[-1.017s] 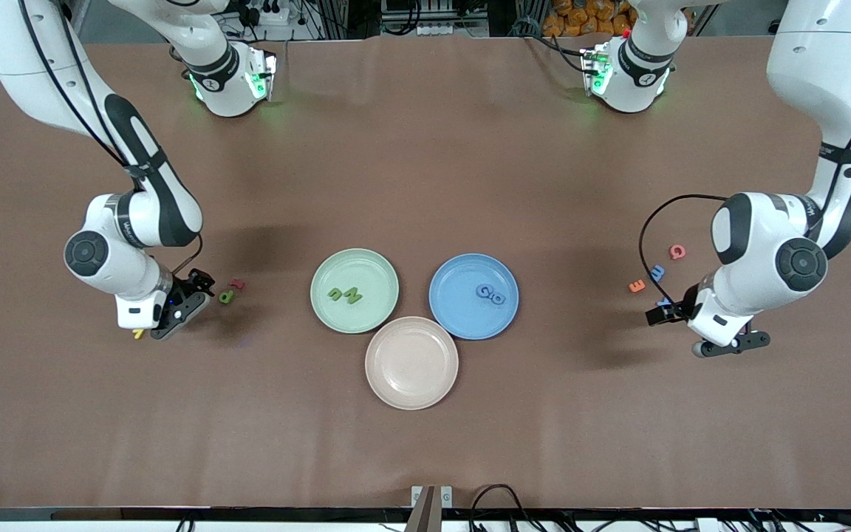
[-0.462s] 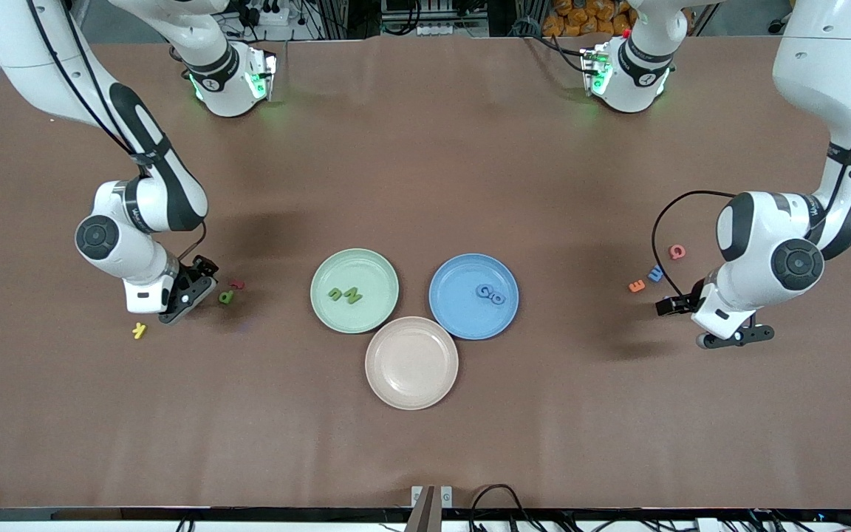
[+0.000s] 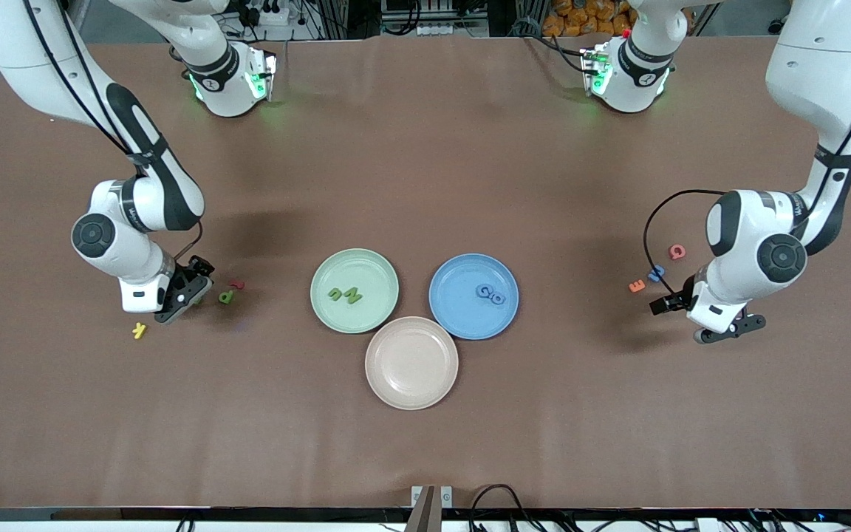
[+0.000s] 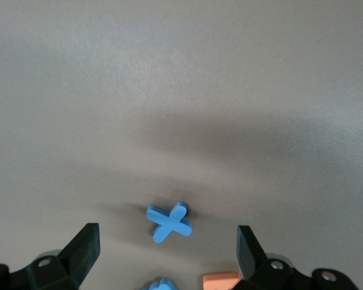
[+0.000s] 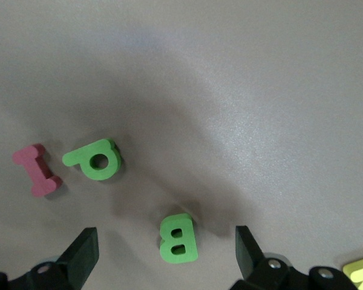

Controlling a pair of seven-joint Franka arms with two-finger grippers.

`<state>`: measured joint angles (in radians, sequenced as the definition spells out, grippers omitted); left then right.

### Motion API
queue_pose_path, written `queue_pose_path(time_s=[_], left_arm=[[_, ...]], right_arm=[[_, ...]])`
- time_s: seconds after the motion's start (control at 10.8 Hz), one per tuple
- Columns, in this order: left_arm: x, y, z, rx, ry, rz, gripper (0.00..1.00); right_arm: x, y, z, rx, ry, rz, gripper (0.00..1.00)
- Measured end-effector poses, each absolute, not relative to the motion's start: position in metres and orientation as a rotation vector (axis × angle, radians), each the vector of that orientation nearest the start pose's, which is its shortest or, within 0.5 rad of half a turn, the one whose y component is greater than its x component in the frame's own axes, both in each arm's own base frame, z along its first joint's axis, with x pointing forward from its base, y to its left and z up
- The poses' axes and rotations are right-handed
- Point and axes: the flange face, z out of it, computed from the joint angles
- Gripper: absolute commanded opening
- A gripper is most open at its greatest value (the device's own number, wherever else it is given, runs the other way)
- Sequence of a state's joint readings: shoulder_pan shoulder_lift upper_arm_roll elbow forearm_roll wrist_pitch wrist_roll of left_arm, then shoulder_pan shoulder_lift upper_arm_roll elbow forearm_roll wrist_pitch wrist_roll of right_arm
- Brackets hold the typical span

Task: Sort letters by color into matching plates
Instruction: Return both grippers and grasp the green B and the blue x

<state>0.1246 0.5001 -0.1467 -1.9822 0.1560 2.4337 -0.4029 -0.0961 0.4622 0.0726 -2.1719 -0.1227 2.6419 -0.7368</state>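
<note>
Right wrist view puts the green B (image 5: 179, 238) on the surface between your right gripper (image 5: 163, 254)'s spread fingers; descend straight, then close. Left gripper (image 4: 166, 251), fingers apart, frames the blue X (image 4: 168, 222).

Two white arms with rounded shells and dark grey joint bands are seen. A round dark cap is set in each wrist joint. Black cables are run along the links. Green lights are shown at both bases. Black, wedge-shaped fingers are carried by the left pincer (image 4: 167, 257) and the right pincer (image 5: 163, 257).
</note>
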Motion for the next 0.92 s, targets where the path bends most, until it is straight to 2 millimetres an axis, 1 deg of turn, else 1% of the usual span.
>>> queue_pose_path(time_s=[0.18,0.37,0.46,0.65,0.74,0.83,0.92], left_arm=[[0.595,-0.008,0.191,-3.080,-0.481,0.008,1.00],[0.586,0.000,0.182,-3.077,-0.499,-0.006,1.00],[0.585,0.002,0.181,-3.075,-0.504,-0.004,1.00],[0.583,0.005,0.179,-3.071,-0.511,0.000,1.00],[0.582,0.006,0.178,-3.070,-0.512,0.003,1.00],[0.582,0.006,0.178,-3.070,-0.513,0.005,1.00],[0.582,0.006,0.178,-3.070,-0.513,0.004,0.38]], right_arm=[[0.561,-0.009,0.176,-2.915,-1.260,-0.020,1.00],[0.560,-0.011,0.173,-2.915,-1.275,-0.023,1.00],[0.560,-0.012,0.173,-2.916,-1.273,-0.022,0.98],[0.560,-0.014,0.172,-2.917,-1.270,-0.020,0.89],[0.560,-0.014,0.172,-2.916,-1.279,-0.019,0.83],[0.559,-0.014,0.172,-2.915,-1.290,-0.017,0.73],[0.559,-0.015,0.172,-2.915,-1.294,-0.017,0.64]])
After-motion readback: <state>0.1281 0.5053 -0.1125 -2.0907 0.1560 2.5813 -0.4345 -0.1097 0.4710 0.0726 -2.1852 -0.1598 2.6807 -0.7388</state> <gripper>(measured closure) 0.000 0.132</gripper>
